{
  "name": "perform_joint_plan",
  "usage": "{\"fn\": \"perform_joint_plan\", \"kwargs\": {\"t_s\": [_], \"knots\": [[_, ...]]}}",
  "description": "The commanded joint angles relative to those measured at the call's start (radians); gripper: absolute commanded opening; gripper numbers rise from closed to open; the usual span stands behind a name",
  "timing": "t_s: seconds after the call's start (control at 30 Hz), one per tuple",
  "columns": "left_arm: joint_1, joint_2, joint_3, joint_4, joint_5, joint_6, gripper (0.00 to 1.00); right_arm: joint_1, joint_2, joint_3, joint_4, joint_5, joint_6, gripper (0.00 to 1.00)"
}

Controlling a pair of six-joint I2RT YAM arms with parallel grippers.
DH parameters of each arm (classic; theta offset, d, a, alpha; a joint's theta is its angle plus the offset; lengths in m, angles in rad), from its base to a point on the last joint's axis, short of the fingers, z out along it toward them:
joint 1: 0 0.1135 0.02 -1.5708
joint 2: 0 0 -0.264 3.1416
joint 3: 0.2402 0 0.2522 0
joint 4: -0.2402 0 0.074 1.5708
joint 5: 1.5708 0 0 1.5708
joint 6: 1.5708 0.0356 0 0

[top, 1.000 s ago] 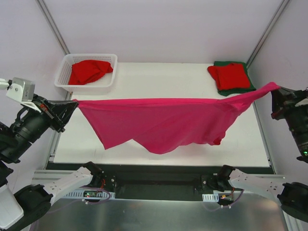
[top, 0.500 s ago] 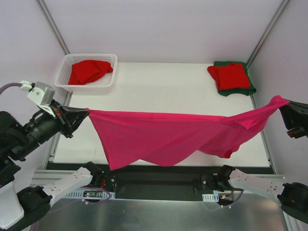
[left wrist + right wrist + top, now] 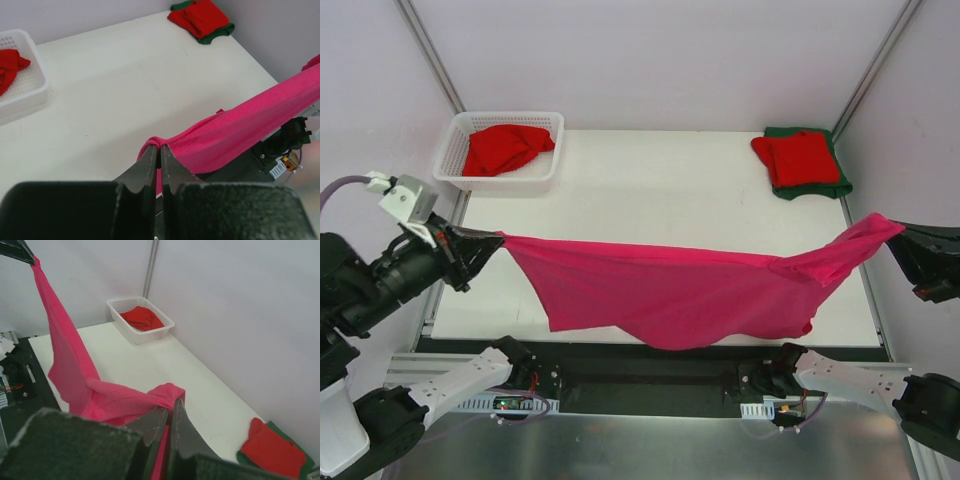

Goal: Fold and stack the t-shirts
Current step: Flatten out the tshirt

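A: Where's the pink t-shirt (image 3: 680, 295)?
B: Stretched in the air over the desk (image 3: 650, 190), near its front edge. The left jaws and right jaws each pinch one end.
A: Anything nearby?
B: A basket (image 3: 455, 150) holding a red shirt (image 3: 505, 148) sits back left and a folded stack (image 3: 800, 160) back right, both well apart from it.

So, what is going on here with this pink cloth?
Two robot arms hold a magenta-pink t-shirt stretched in the air between them, above the near part of the table. The left gripper is shut on one end, the right gripper on the other, and the middle sags. A crumpled red t-shirt lies in the white basket at the far left. At the far right, a folded red t-shirt lies on a folded dark green t-shirt.
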Motion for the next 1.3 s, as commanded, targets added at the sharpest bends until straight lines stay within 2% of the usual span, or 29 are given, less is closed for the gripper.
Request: {"fn": "perform_joint_plan", "kwargs": {"t_s": [0.0,0.23,0.4,0.5,0.63,0.8,1.0,1.03,1.1,1.27], "knots": [[-0.002,-0.039,0.096,0.004,0.069,-0.007,0.00,-0.003,-0.029,0.052,0.035,-0.096,0.037,0.01],[0.001,-0.089,0.211,0.009,0.149,-0.012,0.00,-0.003,-0.062,0.043,0.046,-0.101,0.048,0.01],[-0.001,-0.070,0.168,0.043,0.045,0.022,0.00,0.000,-0.042,-0.056,0.089,0.037,0.000,0.01],[0.001,-0.015,0.050,0.090,-0.023,0.045,0.00,0.013,-0.013,-0.179,0.159,0.153,-0.037,0.01],[0.001,0.073,-0.146,0.232,-0.115,0.086,0.00,0.014,0.016,-0.349,0.302,0.237,-0.049,0.01],[-0.001,0.186,-0.301,0.398,-0.107,0.117,0.00,-0.015,0.080,-0.533,0.448,0.276,0.020,0.01],[0.025,0.292,-0.464,0.555,-0.156,0.132,0.00,-0.159,0.178,-0.740,0.595,0.228,0.103,0.01],[0.037,0.299,-0.516,0.579,-0.153,0.132,0.00,-0.220,0.188,-0.798,0.618,0.202,0.127,0.01],[0.090,0.311,-0.565,0.639,-0.134,0.132,0.00,-0.277,0.224,-0.839,0.673,0.151,0.150,0.01],[0.160,0.331,-0.670,0.695,-0.140,0.124,0.00,-0.391,0.301,-0.874,0.712,0.149,0.172,0.01]]}}
